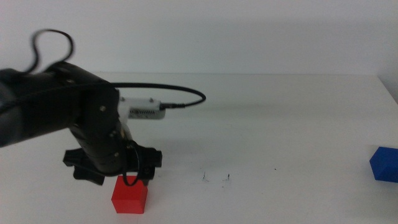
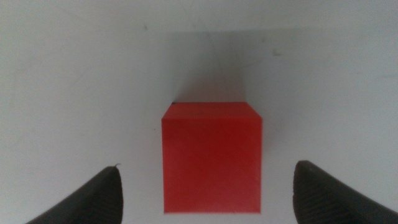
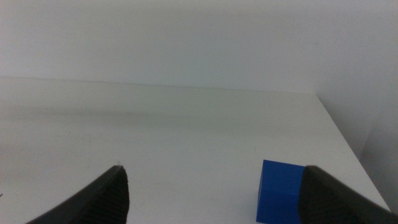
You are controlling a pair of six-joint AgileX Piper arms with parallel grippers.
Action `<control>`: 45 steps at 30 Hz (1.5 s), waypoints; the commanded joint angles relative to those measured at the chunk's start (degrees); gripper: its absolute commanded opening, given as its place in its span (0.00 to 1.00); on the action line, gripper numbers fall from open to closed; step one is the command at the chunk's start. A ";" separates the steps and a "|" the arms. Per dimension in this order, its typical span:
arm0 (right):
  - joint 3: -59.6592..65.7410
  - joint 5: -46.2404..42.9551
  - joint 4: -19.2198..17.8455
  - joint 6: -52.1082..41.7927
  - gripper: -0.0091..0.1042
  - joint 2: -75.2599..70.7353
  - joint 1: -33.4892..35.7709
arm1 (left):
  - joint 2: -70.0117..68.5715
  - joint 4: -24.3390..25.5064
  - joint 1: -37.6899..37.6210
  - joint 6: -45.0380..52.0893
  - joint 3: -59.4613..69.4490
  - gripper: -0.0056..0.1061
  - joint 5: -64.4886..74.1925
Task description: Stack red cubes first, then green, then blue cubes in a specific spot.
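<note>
Red cube [image 1: 130, 195] is sitting nearest me in the middle view, low at the front of the table [image 1: 280, 124], with my left gripper [image 1: 121, 176] hanging right over it. From here I am judging the main risk to be a skewed descent: if one jaw lands on the cube's top instead of beside it, the cube is going to get shoved or tipped. Small scuff marks [image 1: 216, 178] are lying to the cube's right (my guess at the stacking spot), and nothing is blocking the way there. Well off to the right, the blue cube [image 1: 384, 163] is resting at the table's edge. No green cube is showing anywhere.

Through the left wrist camera, I am seeing the red cube [image 2: 211, 157] centred between the two jaws, which are spread wide and touching nothing (decent clearance on both sides).

Through the right wrist camera, the right gripper [image 3: 214, 193] is waiting with its jaws wide apart, holding nothing, and the blue cube [image 3: 280, 190] is sitting close ahead of it, partly behind one jaw and near the table's side edge, where a careless nudge could push it off.
</note>
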 commanded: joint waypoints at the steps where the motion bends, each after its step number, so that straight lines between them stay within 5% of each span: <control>1: 0.23 -0.59 -0.39 0.00 0.90 -0.29 -0.45 | 2.27 -0.26 -0.19 -0.53 -0.32 0.89 -0.80; 12: 0.23 -0.59 -0.39 0.00 0.90 -0.29 -0.45 | 8.99 -0.40 -0.08 0.32 -0.32 0.80 -3.31; 23: 0.23 -0.59 -0.39 0.00 0.90 -0.29 -0.45 | 7.08 -8.60 -4.29 -0.56 -7.17 0.03 -3.37; 33: 0.23 -0.59 -0.39 0.00 0.90 -0.29 -0.45 | 25.23 -7.51 -11.06 -5.71 -34.41 0.04 9.02; 45: 0.23 -0.59 -0.39 0.00 0.90 -0.29 -0.45 | 31.40 -8.31 -11.17 -5.14 -37.59 0.04 4.84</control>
